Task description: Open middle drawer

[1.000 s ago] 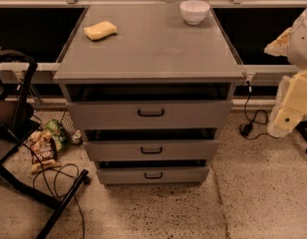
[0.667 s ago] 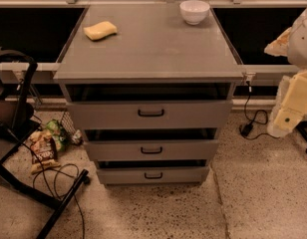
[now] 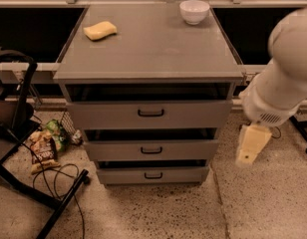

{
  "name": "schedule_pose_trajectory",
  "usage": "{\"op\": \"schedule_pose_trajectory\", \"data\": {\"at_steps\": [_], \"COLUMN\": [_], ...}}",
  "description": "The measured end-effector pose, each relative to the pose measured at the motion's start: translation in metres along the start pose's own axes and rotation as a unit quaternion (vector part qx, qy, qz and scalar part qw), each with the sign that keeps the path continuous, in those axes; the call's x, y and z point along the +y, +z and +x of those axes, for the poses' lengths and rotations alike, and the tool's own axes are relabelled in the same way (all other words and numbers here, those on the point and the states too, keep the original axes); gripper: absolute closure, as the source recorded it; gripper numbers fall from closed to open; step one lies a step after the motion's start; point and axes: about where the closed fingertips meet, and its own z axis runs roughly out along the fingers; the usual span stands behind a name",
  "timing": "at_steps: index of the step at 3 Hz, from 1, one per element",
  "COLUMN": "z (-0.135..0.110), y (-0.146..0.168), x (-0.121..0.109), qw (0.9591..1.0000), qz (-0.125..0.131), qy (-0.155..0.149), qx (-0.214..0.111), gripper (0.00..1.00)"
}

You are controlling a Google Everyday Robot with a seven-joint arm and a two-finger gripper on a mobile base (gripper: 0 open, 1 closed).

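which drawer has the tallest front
The top drawer, just under the cabinet top; the middle drawer and bottom drawer have lower fronts. The gripper hangs right of the cabinet, apart from all three.

No legible txt; none on tool (image 3: 249, 151), right of cabinet (image 3: 148, 49).
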Motion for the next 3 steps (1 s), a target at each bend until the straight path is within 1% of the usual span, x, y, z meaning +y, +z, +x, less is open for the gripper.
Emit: {"op": "schedule_pose_trajectory", "data": {"at_steps": [1, 2, 3], "z": [0.0, -0.009, -0.018], "y": [0.086, 0.16, 0.217], "x": [0.005, 0.006, 0.009], "qw": [0.9997, 0.9992, 0.9987], "qz": [-0.005, -0.014, -0.031], "qy": [-0.021, -0.036, -0.038], "qx": [0.013, 0.007, -0.01], "gripper": [0.0, 0.0, 0.0]}}
